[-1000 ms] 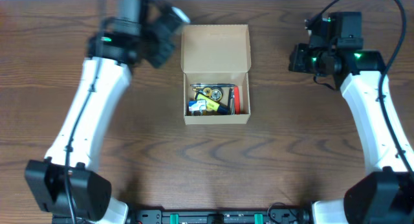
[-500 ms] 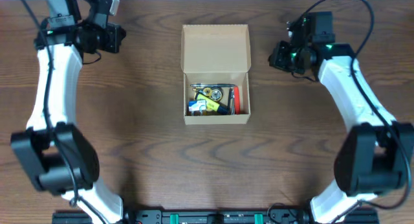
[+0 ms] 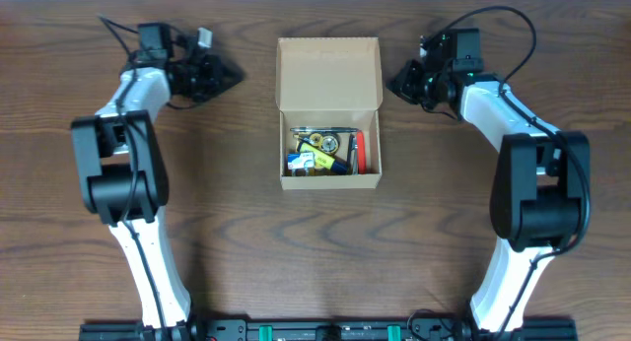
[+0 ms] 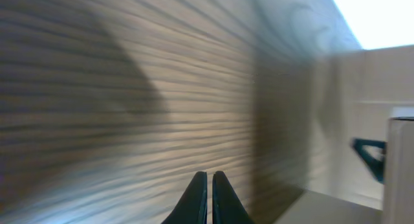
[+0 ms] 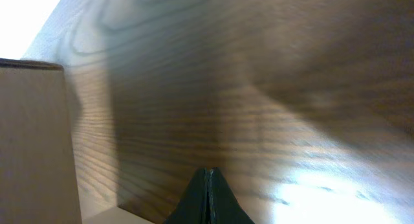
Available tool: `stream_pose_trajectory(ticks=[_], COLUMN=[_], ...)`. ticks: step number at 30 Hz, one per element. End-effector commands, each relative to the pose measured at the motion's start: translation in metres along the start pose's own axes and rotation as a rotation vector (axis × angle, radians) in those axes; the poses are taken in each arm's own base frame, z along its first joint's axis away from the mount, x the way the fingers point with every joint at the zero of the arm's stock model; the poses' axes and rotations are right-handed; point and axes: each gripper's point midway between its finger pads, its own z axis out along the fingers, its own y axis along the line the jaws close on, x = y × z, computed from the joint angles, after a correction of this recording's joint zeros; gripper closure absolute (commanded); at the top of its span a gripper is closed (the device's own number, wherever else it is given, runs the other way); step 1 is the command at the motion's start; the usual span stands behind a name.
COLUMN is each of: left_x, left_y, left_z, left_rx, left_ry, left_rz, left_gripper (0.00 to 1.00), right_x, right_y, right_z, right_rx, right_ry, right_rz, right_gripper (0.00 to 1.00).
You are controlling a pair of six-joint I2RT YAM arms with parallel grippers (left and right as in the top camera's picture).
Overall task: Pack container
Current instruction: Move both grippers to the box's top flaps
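Observation:
The container (image 3: 329, 77) is a tan cardboard box at the middle of the table. Its flap lid lies open toward the back, and several small stationery items (image 3: 323, 151) fill its front half. My left gripper (image 3: 237, 78) is shut and empty, low over the wood left of the lid, tips toward it. In the left wrist view its gripper (image 4: 209, 176) shows closed jaws, with the box (image 4: 369, 81) at the right. My right gripper (image 3: 391, 87) is also shut and empty, just right of the lid. In the right wrist view the gripper (image 5: 208, 171) points along the wood, the box (image 5: 32, 133) at the left.
A dark wooden table (image 3: 237, 242) carries everything. The white arms (image 3: 128, 154) reach up both sides from the front edge. A black rail (image 3: 315, 331) runs along the front.
The left gripper swung away to the far left back, then came back toward the lid. The right gripper moved steadily left toward the box. The box has not moved.

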Motion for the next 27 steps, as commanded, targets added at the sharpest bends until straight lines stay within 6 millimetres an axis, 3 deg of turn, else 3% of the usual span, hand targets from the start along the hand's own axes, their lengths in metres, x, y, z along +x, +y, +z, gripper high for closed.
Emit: stream_pose_trajectory(ticks=[1, 5, 9, 19, 27], left_x=[0.012, 0.018, 0.022, 0.018, 0.013], left_y=[-0.04, -0.074, -0.1, -0.134, -0.167], left_z=[0.02, 0.039, 0.043, 0.025, -0.001], left_rx=[0.139, 0.181, 0.25, 0.392, 0.439], left_ry=[0.064, 0.091, 0.122, 0.155, 0.123], left_rz=[-0.041, 0.027, 0.056, 0.112, 0.238], left_gripper=[0.94, 0.94, 0.94, 0.94, 0.94], right_x=[0.004, 0.0, 0.001, 0.013, 0.003], right_y=[0.017, 0.032, 0.053, 0.094, 0.123], right_z=[0.009, 0.01, 0.005, -0.016, -0.044], right_rx=[-0.104, -0.19, -0.304, -0.541, -0.586], right_ry=[0.04, 0.035, 0.053, 0.14, 0.102], right_rz=[0.018, -0.021, -0.067, -0.165, -0.231], right_gripper=[0.98, 0.98, 0.98, 0.98, 0.98])
